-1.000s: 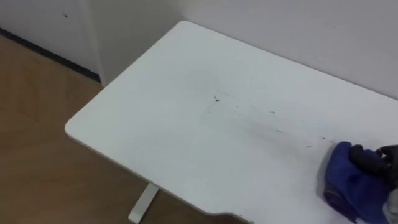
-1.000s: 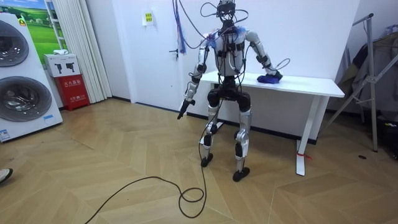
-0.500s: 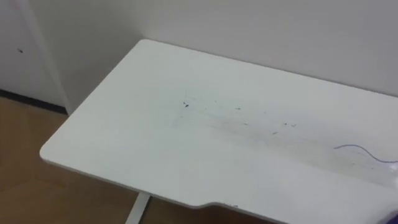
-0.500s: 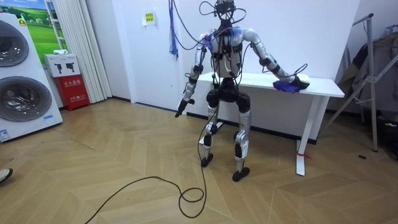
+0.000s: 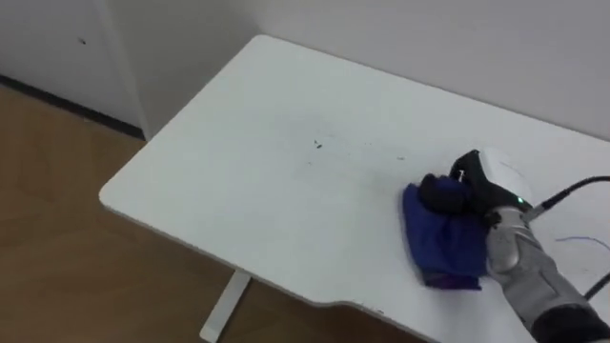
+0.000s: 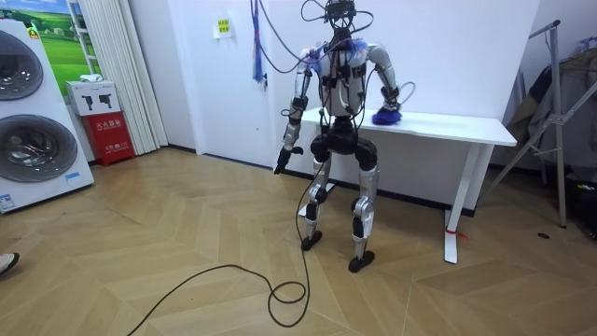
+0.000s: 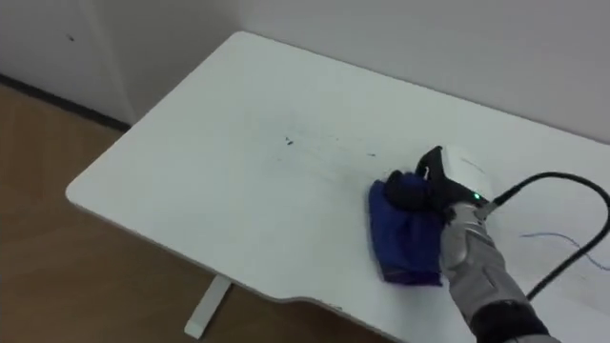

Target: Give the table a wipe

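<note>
**Q:** What do the fingers of the right hand have hold of?

**A:** They are dark and curled downward over the bunched upper edge of a blue cloth, clasping it. The pale back of the hand sits just behind them, and the forearm enters from the lower right.

**Q:** Where does the cloth lie?

**A:** It lies crumpled on the white table, toward the near edge and right of the middle. Its lower part spreads flat on the top, beneath and to the left of the wrist.

**Q:** What marks show on the tabletop?

**A:** A few small dark specks lie to the left of the cloth and apart from it. A thin blue line shows to the right of the arm.

**Q:** And the other hand?

**A:** In the room view the left hand hangs at the robot's side, away from the table. Its finger posture cannot be made out.

**Q:** How is the robot placed?

**A:** It stands upright on the wooden floor at the table's end on the room view's left. It faces the white wall behind the table.
</note>
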Robot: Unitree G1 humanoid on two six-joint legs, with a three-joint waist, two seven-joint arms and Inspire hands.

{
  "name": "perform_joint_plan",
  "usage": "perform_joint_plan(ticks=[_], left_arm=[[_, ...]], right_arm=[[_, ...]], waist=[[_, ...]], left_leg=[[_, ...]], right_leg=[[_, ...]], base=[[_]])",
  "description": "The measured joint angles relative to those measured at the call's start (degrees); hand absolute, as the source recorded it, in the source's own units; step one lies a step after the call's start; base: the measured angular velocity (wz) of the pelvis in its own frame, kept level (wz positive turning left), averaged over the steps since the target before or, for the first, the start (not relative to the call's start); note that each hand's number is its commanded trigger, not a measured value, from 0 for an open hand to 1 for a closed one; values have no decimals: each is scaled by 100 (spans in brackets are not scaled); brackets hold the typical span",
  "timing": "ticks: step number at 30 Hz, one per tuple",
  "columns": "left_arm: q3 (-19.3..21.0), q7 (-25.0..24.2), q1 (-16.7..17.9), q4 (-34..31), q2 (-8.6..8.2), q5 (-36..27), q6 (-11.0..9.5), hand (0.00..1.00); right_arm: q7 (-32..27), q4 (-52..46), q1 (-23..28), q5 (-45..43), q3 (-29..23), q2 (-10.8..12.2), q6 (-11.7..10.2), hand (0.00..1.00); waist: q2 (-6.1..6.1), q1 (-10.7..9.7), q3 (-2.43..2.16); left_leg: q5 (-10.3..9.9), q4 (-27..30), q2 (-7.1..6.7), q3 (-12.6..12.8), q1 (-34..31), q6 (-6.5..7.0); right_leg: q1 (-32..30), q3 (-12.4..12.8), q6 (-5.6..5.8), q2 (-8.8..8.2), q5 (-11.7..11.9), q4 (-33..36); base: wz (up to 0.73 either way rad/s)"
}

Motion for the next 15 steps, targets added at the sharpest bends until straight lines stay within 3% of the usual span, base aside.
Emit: perform_joint_plan(ticks=[1, 3, 5, 9, 10, 12, 15], left_arm=[[5, -1, 98, 62, 2, 4, 8, 0], [25, -1, 170, 144, 30, 3, 6, 0], [158, 0, 212, 146, 37, 6, -11, 0], [457, 4, 112, 152, 141, 8, -120, 0], [491, 9, 109, 161, 185, 1, -121, 0], [580, 9, 94, 164, 197, -4, -116, 0], [785, 17, 5, 165, 185, -50, -110, 0]], right_arm=[[-40, 34, 194, 224, -219, -2, -180, 100], [-145, 243, 388, 680, -505, -8, -415, 100], [-350, 385, 565, 896, -867, -77, -512, 100], [-435, 1182, 803, 1428, -1904, -619, -582, 100], [-454, 1441, 932, 1673, -2091, -871, -579, 100], [-460, 1735, 1171, 2018, -2281, -1225, -569, 100], [-576, 2007, 1446, 2324, -2608, -1438, -517, 100]], waist=[[1, -86, 0], [24, -200, -2], [33, -276, -16], [104, -642, -78], [133, -706, -142], [186, -797, -206], [204, -997, -221]], left_leg=[[0, 0, 0, 0, 0, 1], [0, 1, -5, 24, 32, 2], [-8, 25, -5, 67, -1, 14], [-63, 152, -6, 98, -177, 34], [-84, 192, 3, 149, -250, 29], [-83, 182, 22, 248, -360, 26], [-56, 188, 77, 342, -439, -4]], right_leg=[[67, -133, 0, 0, 0, -13], [174, -171, 1, 2, 0, -14], [193, -184, 15, 5, -10, -19], [120, -397, 30, 6, -19, -19], [33, -377, 37, 6, -24, -10], [-115, -358, 37, 6, -24, -14], [-236, -314, 13, 29, -29, -15]], base=[[47], [38], [24], [3], [-18], [-30], [-20]])
